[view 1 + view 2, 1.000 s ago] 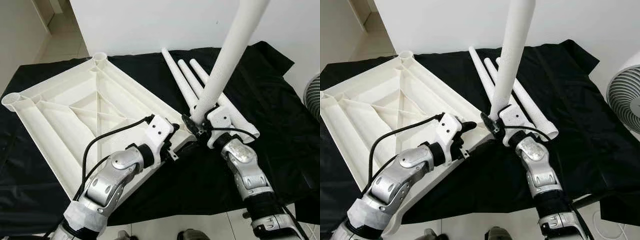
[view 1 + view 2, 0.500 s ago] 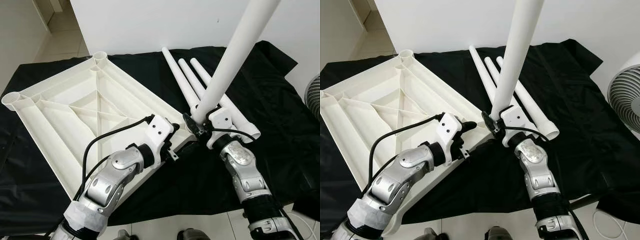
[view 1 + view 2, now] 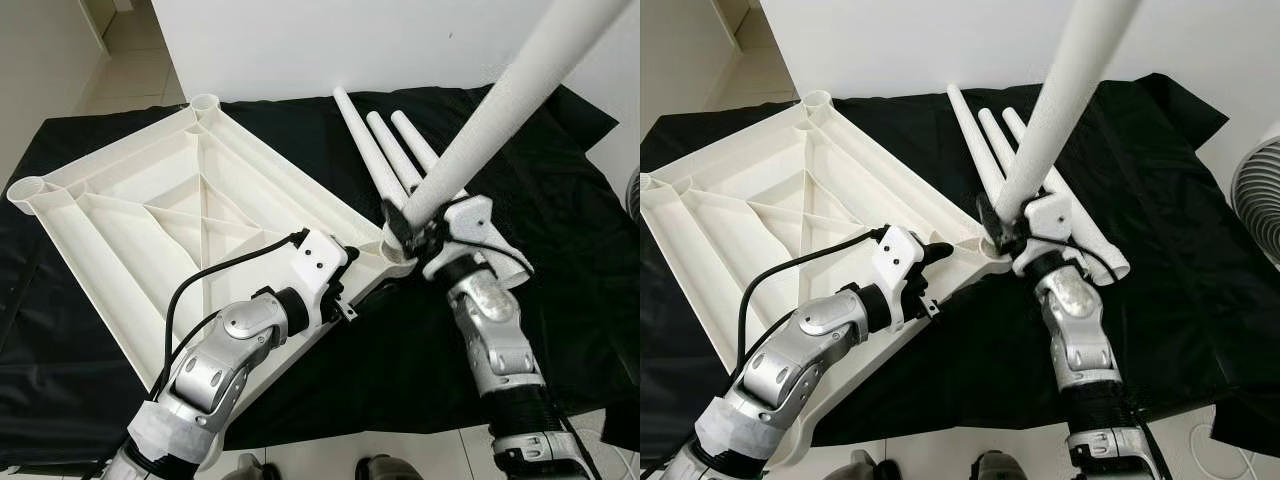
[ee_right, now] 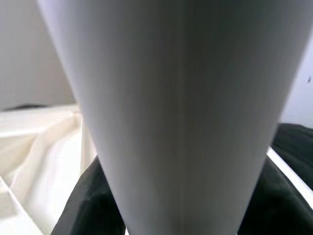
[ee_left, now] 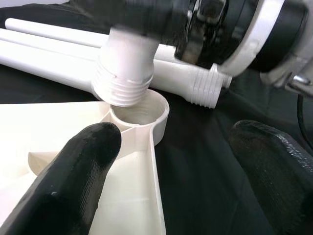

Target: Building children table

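An upturned white tabletop (image 3: 160, 210) lies ribbed side up on a black cloth (image 3: 560, 260). The left gripper (image 5: 186, 161) rests at the tabletop's near right corner, fingers (image 5: 73, 171) spread wide, one over the plastic and one over the cloth, holding nothing. Just ahead of it the corner socket (image 5: 142, 110) stands open, and the threaded end of a white leg (image 3: 500, 120) sits tilted at its rim. The right gripper (image 3: 420, 235) has this leg clasped near its lower end. Three spare legs (image 3: 375, 165) lie side by side behind it.
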Motion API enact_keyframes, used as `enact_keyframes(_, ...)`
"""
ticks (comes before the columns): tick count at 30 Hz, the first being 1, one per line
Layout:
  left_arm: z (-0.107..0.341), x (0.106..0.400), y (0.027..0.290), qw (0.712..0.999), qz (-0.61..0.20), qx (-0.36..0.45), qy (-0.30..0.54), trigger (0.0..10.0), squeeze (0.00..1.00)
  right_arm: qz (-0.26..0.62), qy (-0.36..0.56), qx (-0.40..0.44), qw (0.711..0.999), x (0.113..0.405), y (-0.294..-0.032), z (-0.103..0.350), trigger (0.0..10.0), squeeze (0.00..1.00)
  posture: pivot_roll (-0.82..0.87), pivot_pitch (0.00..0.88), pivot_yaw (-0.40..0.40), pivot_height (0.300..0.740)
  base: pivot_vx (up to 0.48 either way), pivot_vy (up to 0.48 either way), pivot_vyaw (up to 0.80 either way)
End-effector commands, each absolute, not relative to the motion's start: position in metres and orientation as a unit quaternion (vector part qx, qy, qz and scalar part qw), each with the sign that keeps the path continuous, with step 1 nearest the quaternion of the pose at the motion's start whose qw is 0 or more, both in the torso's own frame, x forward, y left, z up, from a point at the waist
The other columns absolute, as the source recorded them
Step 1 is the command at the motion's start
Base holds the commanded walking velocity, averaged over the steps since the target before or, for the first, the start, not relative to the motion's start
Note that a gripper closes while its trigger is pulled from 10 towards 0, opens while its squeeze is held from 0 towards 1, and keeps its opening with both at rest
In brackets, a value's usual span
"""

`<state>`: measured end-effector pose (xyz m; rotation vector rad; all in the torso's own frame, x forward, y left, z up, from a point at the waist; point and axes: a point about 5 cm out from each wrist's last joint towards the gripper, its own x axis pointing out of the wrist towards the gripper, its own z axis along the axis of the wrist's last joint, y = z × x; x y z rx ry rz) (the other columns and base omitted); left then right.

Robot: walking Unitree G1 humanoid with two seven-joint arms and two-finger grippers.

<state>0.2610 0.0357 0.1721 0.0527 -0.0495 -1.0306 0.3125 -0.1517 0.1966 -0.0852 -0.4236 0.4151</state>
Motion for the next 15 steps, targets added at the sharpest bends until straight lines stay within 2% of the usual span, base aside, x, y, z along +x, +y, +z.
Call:
enact_keyframes(1, 0.172, 0.261, 0.038, 0.870, -0.491, 0.034, -0.022, 10.0, 0.00, 0.212, -0.212, -0.033, 0.953, 0.311, -0.150, 0.199, 10.0, 0.00, -0.16, 0.094, 0.077, 0.740, 0.000, 0.000, 0.00)
enact_keyframes(8, 0.172, 0.261, 0.037, 0.869, -0.493, 0.035, -0.024, 10.0, 0.00, 0.217, -0.209, -0.048, 0.952, 0.311, -0.148, 0.203, 10.0, 0.00, -0.17, 0.089, 0.075, 0.740, 0.000, 0.000, 0.00)
enact_keyframes(13, 0.174, 0.262, 0.036, 0.868, -0.495, 0.036, -0.028, 10.0, 0.00, 0.218, -0.144, -0.073, 0.963, 0.320, -0.150, 0.194, 10.0, 0.00, -0.17, 0.079, 0.074, 0.740, 0.000, 0.000, 0.00)
enact_keyframes(14, 0.174, 0.263, 0.035, 0.867, -0.496, 0.037, -0.029, 10.0, 0.00, 0.231, -0.126, -0.067, 0.963, 0.321, -0.148, 0.189, 4.7, 0.00, -0.17, 0.073, 0.072, 0.740, 0.000, 0.000, 0.00)
enact_keyframes(15, 0.174, 0.263, 0.035, 0.867, -0.496, 0.038, -0.030, 10.0, 0.00, 0.241, -0.120, -0.052, 0.962, 0.321, -0.147, 0.187, 0.0, 0.00, -0.17, 0.070, 0.070, 0.740, 0.000, 0.000, 0.00)
